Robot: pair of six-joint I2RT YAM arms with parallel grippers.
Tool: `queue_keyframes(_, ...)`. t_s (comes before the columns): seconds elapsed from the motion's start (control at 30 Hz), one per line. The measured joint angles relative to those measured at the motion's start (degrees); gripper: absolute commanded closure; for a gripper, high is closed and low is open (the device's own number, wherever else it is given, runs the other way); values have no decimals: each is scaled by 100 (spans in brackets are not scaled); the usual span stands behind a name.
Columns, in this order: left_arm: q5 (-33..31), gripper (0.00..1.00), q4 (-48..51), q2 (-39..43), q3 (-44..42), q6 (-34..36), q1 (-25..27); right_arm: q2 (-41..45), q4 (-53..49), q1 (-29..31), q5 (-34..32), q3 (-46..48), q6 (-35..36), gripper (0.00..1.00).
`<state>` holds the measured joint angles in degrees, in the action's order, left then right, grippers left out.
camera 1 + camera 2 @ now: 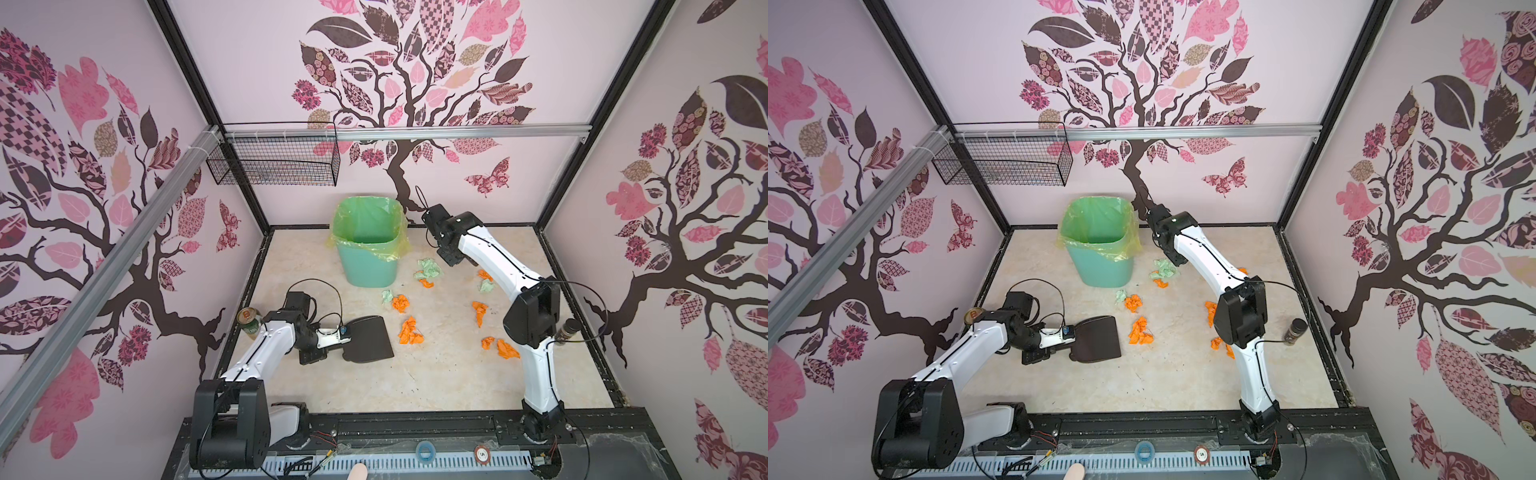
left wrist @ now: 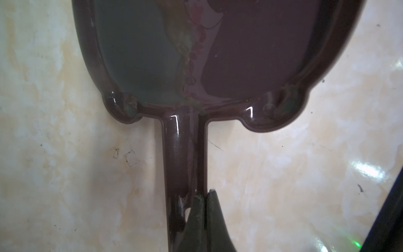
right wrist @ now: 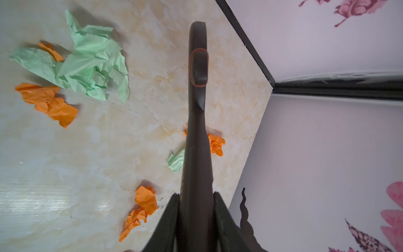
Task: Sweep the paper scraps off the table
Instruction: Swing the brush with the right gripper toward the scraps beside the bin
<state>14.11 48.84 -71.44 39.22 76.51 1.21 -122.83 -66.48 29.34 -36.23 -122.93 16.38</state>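
Note:
Orange and mint-green paper scraps (image 1: 410,330) (image 1: 1140,330) lie scattered over the middle and right of the beige table (image 1: 415,374). My left gripper (image 1: 341,337) (image 2: 205,194) is shut on the handle of a dark brown dustpan (image 1: 368,338) (image 2: 239,54) that lies flat on the table, left of the scraps. My right gripper (image 1: 451,262) (image 3: 196,196) hangs above the far scraps, shut on a dark brown brush handle (image 3: 197,98). Under it lie a green wad (image 3: 91,72) and orange wads (image 3: 144,205).
A green bin (image 1: 368,249) with a yellow-green liner stands at the back, left of my right gripper. A can (image 1: 249,320) sits at the left edge, a brown jar (image 1: 567,330) at the right edge. A wire basket (image 1: 274,160) hangs on the back-left wall.

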Motion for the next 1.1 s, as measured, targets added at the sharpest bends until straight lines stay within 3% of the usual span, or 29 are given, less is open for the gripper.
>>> queue_keyframes(0.57, 52, 100, -177, -146, 0, -142, -50, 22, 992, 295, 564, 627, 1751, 100)
queue_keyframes(0.9, 153, 100, -249, -157, -2, -140, -129, 1569, 1593, 1010, 1045, 2564, 2376, 100)
queue_keyframes(1.1, 177, 100, -247, -157, -2, -138, -133, 1980, 1408, 1729, 815, 3187, 2124, 100)
